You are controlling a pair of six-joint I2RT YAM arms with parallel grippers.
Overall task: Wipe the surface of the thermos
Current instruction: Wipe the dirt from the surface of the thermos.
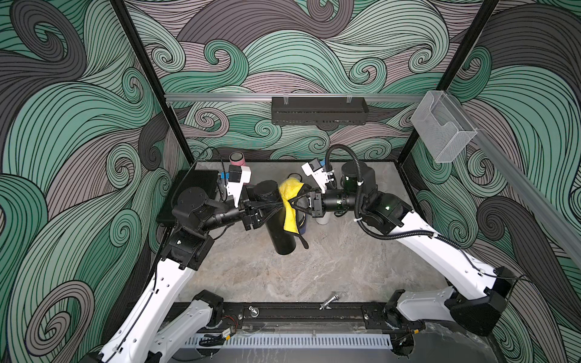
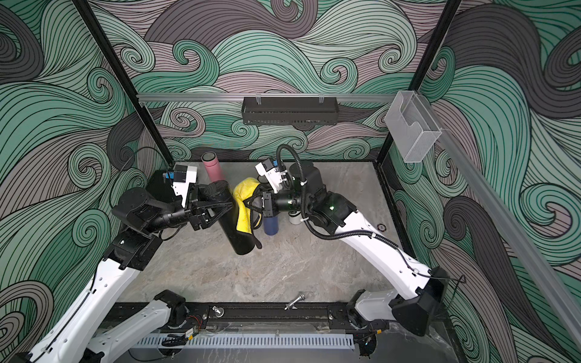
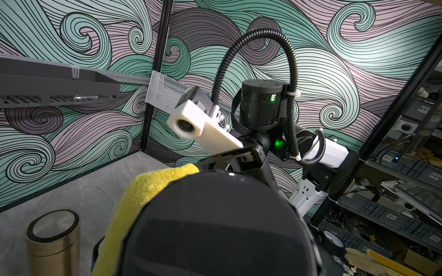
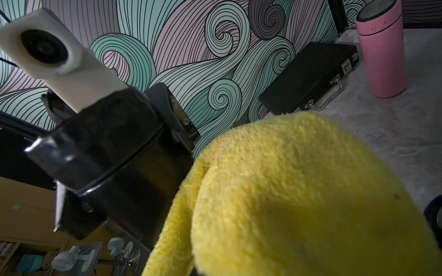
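Your left gripper (image 1: 275, 206) is clamped across the upper body of the black thermos (image 1: 279, 234), with a finger on either side. Your right gripper (image 1: 294, 204) is pinched tight on the yellow cloth (image 1: 289, 193). The cloth lies against the side of the thermos that faces the right arm and hangs down along it.

In both top views you can see the right fingertips pinching the cloth, and the cloth lying against the thermos. The left wrist view has the dark thermos end in its lower middle and shows no fingers. The right wrist view is mostly cloth (image 4: 299, 191), with the cap end blurred beside it.

The thermos is over the middle of the table (image 1: 330, 267), tilted. Its long axis runs from the cap end, high between the grippers, down to the base toward the near edge. No view shows whether the base touches the table.

A blue bottle (image 2: 271, 228) and a white bottle (image 2: 295, 219) are half hidden under the right wrist. A pink flask (image 2: 213, 169) stands upright at the back.
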